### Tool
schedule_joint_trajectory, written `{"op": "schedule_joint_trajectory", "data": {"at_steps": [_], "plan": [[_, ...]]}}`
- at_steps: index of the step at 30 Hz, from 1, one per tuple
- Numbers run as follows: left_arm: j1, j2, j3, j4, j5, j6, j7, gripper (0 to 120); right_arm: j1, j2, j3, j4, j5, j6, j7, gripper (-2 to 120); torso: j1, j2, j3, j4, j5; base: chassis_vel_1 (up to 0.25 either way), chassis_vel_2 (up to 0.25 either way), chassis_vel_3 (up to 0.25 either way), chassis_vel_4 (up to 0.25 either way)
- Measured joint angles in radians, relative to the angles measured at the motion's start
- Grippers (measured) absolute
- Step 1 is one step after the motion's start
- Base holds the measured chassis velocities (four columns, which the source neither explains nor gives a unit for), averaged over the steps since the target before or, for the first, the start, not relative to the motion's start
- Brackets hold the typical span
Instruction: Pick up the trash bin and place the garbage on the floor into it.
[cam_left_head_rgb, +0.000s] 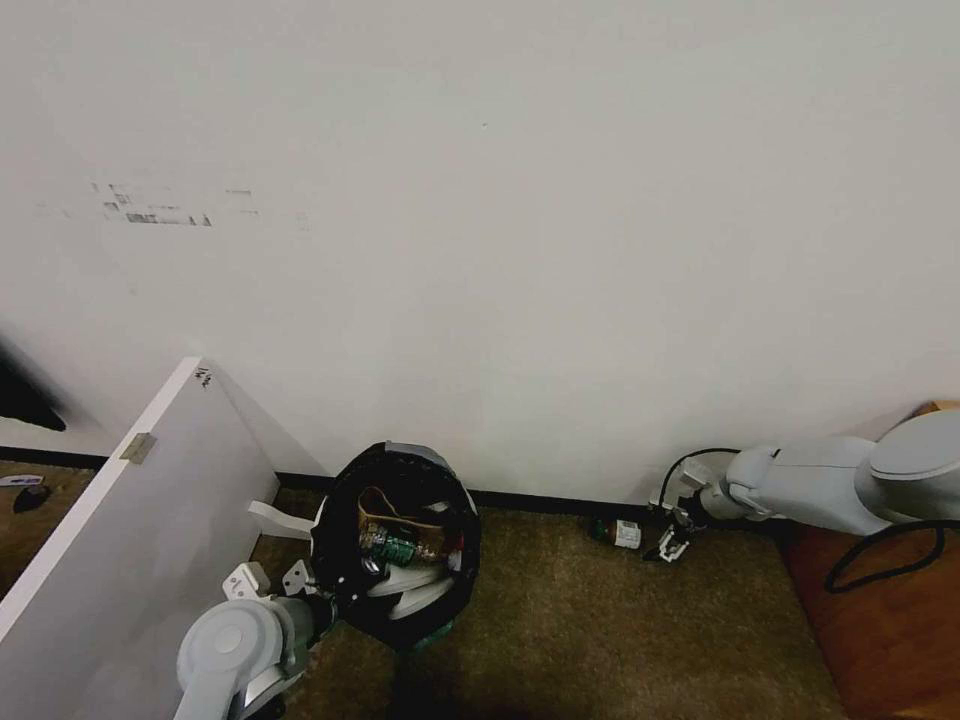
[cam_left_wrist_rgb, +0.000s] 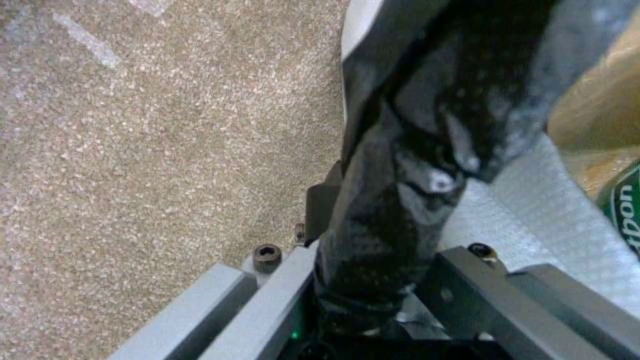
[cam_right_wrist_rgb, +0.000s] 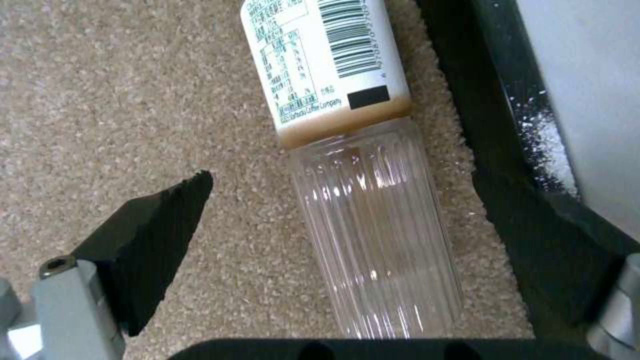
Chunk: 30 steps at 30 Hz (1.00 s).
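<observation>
The trash bin (cam_left_head_rgb: 400, 545) sat low and left of centre in the head view, tilted with its mouth toward the camera, black bag folded over the rim; the left gripper (cam_left_head_rgb: 322, 598) met it at the lower-left rim. In the left wrist view the left gripper (cam_left_wrist_rgb: 373, 295) was clamped on the bag-covered rim (cam_left_wrist_rgb: 407, 165), grey fingers (cam_left_wrist_rgb: 280, 295) on either side of the black plastic, carpet (cam_left_wrist_rgb: 153, 165) beyond. Inside the bin lay a brown paper bag (cam_left_head_rgb: 385, 510), a green-labelled bottle (cam_left_head_rgb: 392, 548) and white slippers (cam_left_head_rgb: 405, 585).

The right arm reached in from the right edge of the head view; the right gripper (cam_left_head_rgb: 672, 540) stood low, just beside a small bottle (cam_left_head_rgb: 618, 533) lying on the floor (cam_left_head_rgb: 590, 620) at the foot of the wall (cam_left_head_rgb: 520, 250). In the right wrist view that clear, white-labelled bottle (cam_right_wrist_rgb: 360, 180) lay on its side along the dark skirting (cam_right_wrist_rgb: 493, 165); the jaws stood apart, one black finger (cam_right_wrist_rgb: 153, 240) clear of the bottle, nothing held. A white board (cam_left_head_rgb: 130, 530) leaned at the lower left of the head view.
</observation>
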Motion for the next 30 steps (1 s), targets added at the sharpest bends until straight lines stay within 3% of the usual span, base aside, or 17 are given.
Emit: {"op": "schedule_joint_trajectory", "data": {"at_steps": [30], "plan": [[0.013, 0.02, 0.002, -0.001, 0.016, 0.001, 0.03, 0, -0.002, -0.049, -0.051, -0.026, 0.028, -0.039, 0.007, 100, 0.0, 0.0, 0.0, -0.0006, -0.0005, 0.0, 0.0, 0.0, 0.0]]}}
